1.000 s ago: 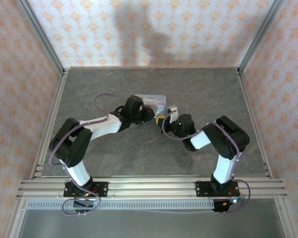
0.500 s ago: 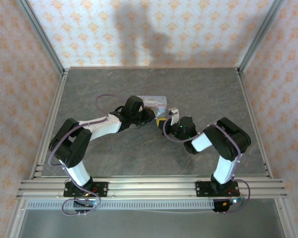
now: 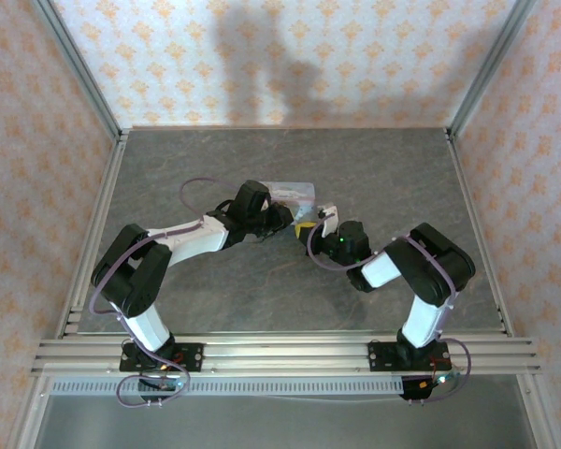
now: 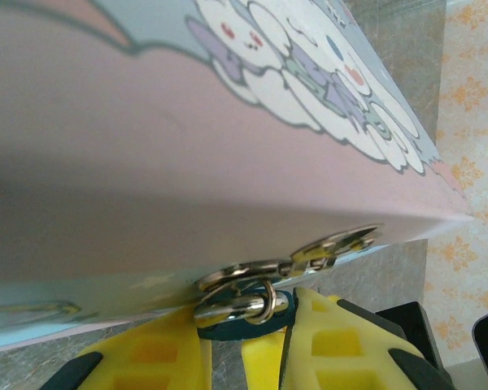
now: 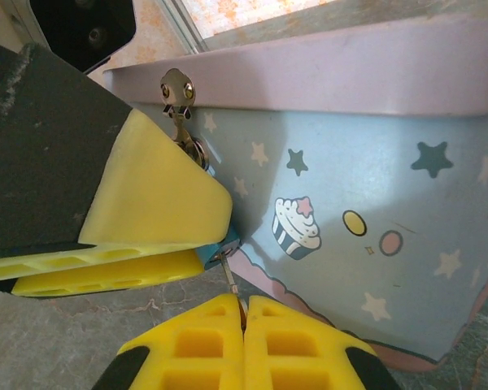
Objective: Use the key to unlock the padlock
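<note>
Clamping the teal padlock [image 4: 221,327] between its two yellow fingers [image 4: 342,345], the left gripper [image 4: 246,349] holds the lock's body just under the edge of the pale blue cartoon-printed tin [image 4: 187,138]. The shackle [image 4: 237,306] is threaded through the metal hasp [image 4: 333,246] on the tin's rim. The right gripper [image 5: 244,321] is closed, its yellow fingertips pinching the key [image 5: 230,280]. The key's thin metal shaft rises to a teal corner of the padlock that peeks out beneath the left gripper's finger. Whether the tip sits inside the keyhole cannot be told. From above, both grippers meet at the near side of the tin, around the middle of the grey table [image 3: 262,281].
</note>
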